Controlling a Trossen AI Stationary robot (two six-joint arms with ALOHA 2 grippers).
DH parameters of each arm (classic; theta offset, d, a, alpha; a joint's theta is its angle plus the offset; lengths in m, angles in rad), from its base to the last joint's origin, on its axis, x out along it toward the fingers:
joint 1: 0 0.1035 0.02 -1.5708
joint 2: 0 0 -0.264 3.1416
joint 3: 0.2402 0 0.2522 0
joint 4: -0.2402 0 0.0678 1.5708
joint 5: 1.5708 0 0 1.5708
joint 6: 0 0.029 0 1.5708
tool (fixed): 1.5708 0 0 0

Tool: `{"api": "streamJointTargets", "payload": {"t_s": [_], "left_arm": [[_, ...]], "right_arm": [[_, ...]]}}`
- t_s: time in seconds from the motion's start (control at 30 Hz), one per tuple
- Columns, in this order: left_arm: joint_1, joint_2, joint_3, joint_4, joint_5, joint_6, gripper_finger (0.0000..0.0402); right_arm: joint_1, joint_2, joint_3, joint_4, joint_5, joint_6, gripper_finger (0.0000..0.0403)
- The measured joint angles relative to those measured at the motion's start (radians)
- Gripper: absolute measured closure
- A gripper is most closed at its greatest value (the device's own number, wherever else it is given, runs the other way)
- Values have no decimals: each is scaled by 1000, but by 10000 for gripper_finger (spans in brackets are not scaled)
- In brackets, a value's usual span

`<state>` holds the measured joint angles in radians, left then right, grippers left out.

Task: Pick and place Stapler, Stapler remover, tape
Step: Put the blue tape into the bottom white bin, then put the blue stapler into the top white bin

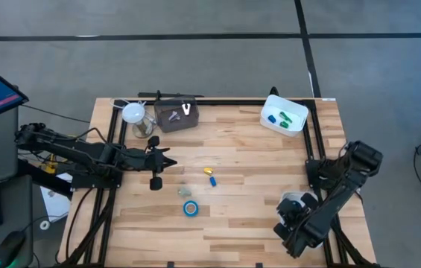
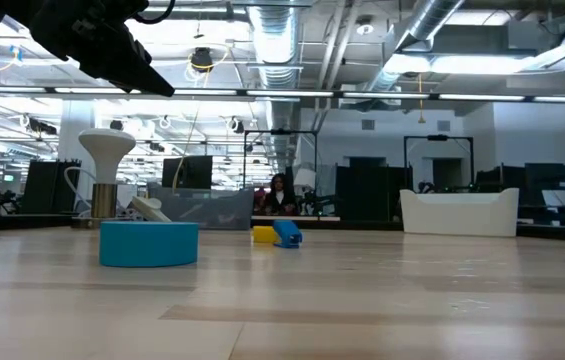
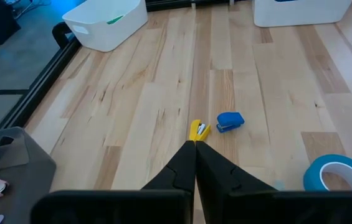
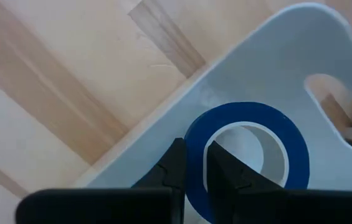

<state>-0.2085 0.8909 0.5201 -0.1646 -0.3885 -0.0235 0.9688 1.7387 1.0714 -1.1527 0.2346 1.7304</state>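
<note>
Pinching an upright blue tape roll [image 4: 245, 155] by its wall, right claw [image 4: 191, 163]; left claw [image 3: 195, 163] pressed together.

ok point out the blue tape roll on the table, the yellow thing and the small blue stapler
blue tape roll [image 1: 190, 208]: high view, on its ring.
yellow thing [image 3: 198, 130]: left wrist view, on its middle.
small blue stapler [image 3: 230, 121]: left wrist view, on its top face.

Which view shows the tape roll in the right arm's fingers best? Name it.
The right wrist view: the blue tape roll fills it, its wall pinched by the right gripper over a white bin. The high view hides this roll under the arm. The low and left wrist views miss it.
</note>
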Motion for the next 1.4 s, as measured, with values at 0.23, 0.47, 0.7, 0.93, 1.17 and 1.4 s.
{"api": "streamJointTargets", "payload": {"t_s": [0.23,0.47,0.7,0.93,1.17,1.4], "left_arm": [[0,0,0,0,0,0,398],[0,0,0,0,0,0,398],[0,0,0,1,0,0,398],[0,0,0,2,0,0,398],[0,0,0,2,0,0,398],[0,0,0,4,0,0,398]], "right_arm": [[-17,8,1,10,-25,-70,312],[-65,-26,24,-8,-104,-218,210],[-183,-106,88,-29,-84,-429,206],[-329,-177,111,107,116,-750,252],[-494,-180,111,360,214,-900,289],[-649,-152,109,548,158,-736,301]]}}
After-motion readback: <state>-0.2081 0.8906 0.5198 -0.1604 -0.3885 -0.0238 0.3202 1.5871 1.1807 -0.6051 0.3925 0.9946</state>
